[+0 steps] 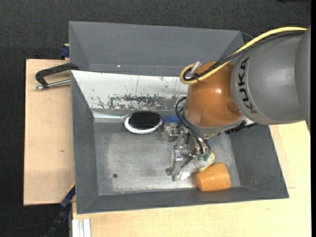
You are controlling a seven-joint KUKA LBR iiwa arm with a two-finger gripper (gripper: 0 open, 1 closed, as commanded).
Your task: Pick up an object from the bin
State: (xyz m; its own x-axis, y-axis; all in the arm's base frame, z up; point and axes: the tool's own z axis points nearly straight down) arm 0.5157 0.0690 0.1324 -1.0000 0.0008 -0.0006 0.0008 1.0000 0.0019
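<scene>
So the robot's metal gripper (177,168) is low in the grey metal bin (98,181), can't tell if it's open or clamped, and the stubby orange cup-shaped thing (213,177) lies just right of it, lower right of frame, lengthwise roughly left-right.

One brush (142,122), up and left of the gripper (176,172); one orange cup (214,177), just right of it.
</scene>
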